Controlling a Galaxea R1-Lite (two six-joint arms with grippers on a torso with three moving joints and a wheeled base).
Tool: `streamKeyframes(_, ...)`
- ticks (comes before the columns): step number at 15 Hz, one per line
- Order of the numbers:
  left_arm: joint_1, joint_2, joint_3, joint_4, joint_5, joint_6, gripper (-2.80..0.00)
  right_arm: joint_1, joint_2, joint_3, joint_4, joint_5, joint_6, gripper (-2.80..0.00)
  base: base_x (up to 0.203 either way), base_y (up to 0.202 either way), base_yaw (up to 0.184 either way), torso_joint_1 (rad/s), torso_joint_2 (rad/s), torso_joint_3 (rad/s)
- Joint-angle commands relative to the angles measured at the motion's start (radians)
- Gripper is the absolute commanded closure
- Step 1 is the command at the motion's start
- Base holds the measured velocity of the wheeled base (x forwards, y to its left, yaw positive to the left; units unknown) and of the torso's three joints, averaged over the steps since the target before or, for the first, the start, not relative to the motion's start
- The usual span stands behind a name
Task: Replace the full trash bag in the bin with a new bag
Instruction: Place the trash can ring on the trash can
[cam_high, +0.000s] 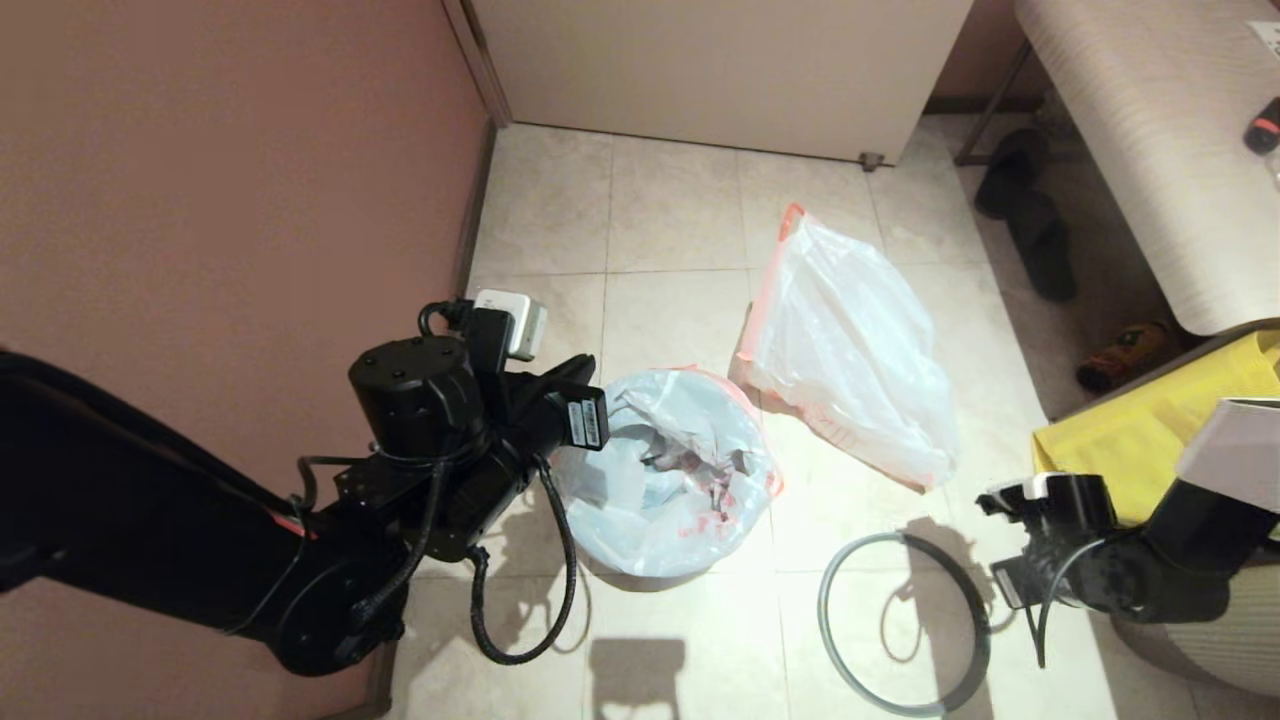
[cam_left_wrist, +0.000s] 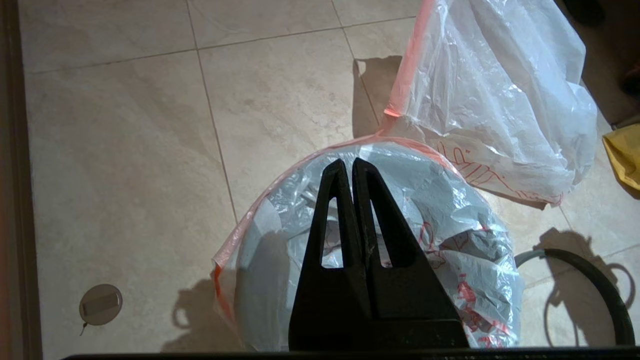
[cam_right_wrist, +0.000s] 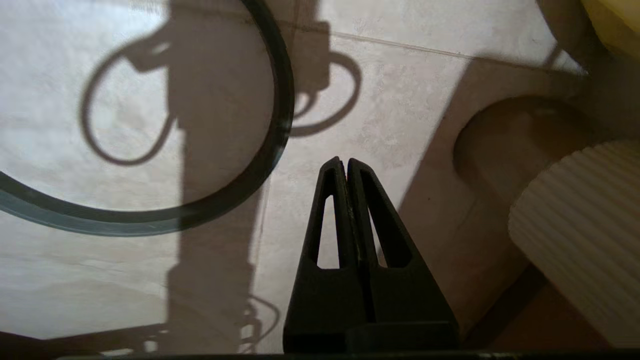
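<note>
While both arms hung over the tiled floor (cam_high: 680, 220), neither tool held anything. Nearest the robot, the right tool (cam_right_wrist: 345, 162) pointed down at bare tile, its fingers clenched together on nothing. It stood between the grey hoop (cam_high: 822, 612), which lay flat on the floor, and a ribbed cream-coloured object (cam_right_wrist: 580, 225) on the arm's outer side. A yellow fabric bag (cam_high: 1130, 450) sat just behind that arm.

Farther in, on the robot's left beside the pink wall, the left tool (cam_left_wrist: 348, 164) was likewise clenched and empty, hovering by the left side of the bin (cam_high: 620, 530). The bin stood upright on the floor without its hoop. The new bag (cam_high: 680, 450) lined it, with the pink-orange hem draped over the rim and down the outside and the crumpled plastic, marked with orange-red print, pushed into the middle.

Beyond the bin, towards the robot's right and just beside it, the full trash bag (cam_high: 850, 350) lay puffed up on the tiles, its hem facing the pink wall. Whether the two bags touched could not be told. Farthest off, dark slippers (cam_high: 1030, 210) lay under the pale bench (cam_high: 1150, 150).
</note>
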Motion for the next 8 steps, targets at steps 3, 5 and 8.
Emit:
streamKeyframes(3,-0.011,0.047,0.002,-0.008,0.004,0.0,0.0,-0.054,0.115,-0.079,0.053,0.062,-0.227,0.0,0.0,0.0,0.0,0.0,0.0,0.0)
streamKeyframes(5,-0.017,0.049,0.002,-0.008,0.004,0.0,0.0,-0.06,0.118,-0.133,0.119,0.062,-0.311,0.0,0.0,0.0,0.0,0.0,0.0,0.0)
streamKeyframes(8,-0.018,0.056,0.008,-0.009,0.004,0.0,0.0,-0.033,0.16,-0.25,0.22,0.062,-0.333,0.0,0.0,0.0,0.0,0.0,0.0,0.0)
